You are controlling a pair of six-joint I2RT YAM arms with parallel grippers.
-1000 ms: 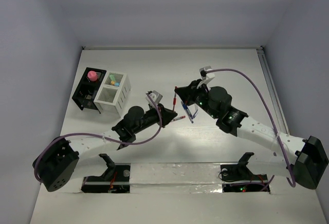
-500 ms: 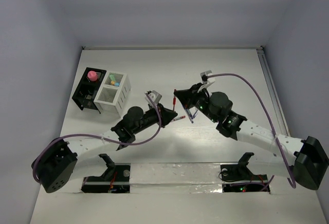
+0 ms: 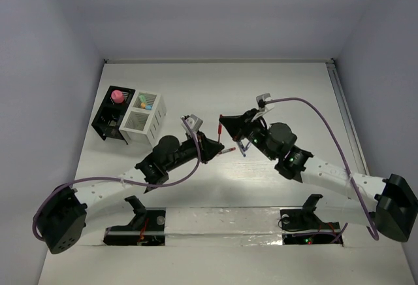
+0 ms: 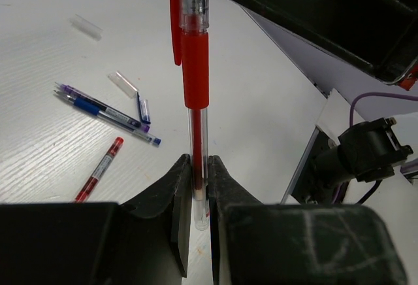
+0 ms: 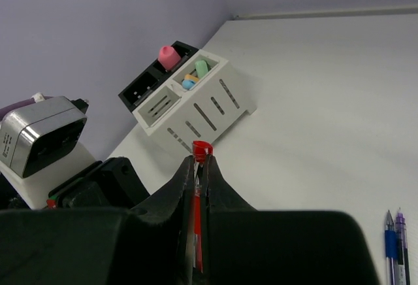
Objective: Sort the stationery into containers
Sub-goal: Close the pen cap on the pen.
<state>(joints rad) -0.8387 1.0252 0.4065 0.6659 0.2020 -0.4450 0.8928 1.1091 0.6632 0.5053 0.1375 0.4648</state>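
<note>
left gripper (image 3: 215,145): we see its fingers (image 4: 177,200) pressed together on the clear barrel of the red pen (image 4: 194,69), low down near the tail end.
right gripper (image 3: 224,125): we find it clamped on that same red pen. In its own view the pen's red end pokes out just past the fingertips (image 5: 186,174).
red pen: it is held between the two grippers above the table (image 3: 274,82), around the table's middle. It is right of the boxes and well apart from them. From the left wrist we see it run straight away from the left fingers. Its red grip and clip sit further along, and its far end meets the right gripper's black body.
loose red pen (image 3: 227,149): it lies flat on the table, just right of the left gripper.
blue pens (image 3: 243,144): two lie side by side, just right of the loose red pen and near the right gripper.
caps (image 4: 144,110): in the left wrist view we make out a small blue one and a clear one beside the blue pens. Another clear one lies farther off.
black box (image 3: 108,125): it stands at the far left of the table, with the pink piece (image 3: 117,95) upright in its far slot.
white box (image 3: 145,127): it touches the black box's right side. Its far compartment holds the mint, pale blue and orange bits (image 3: 145,105).
</note>
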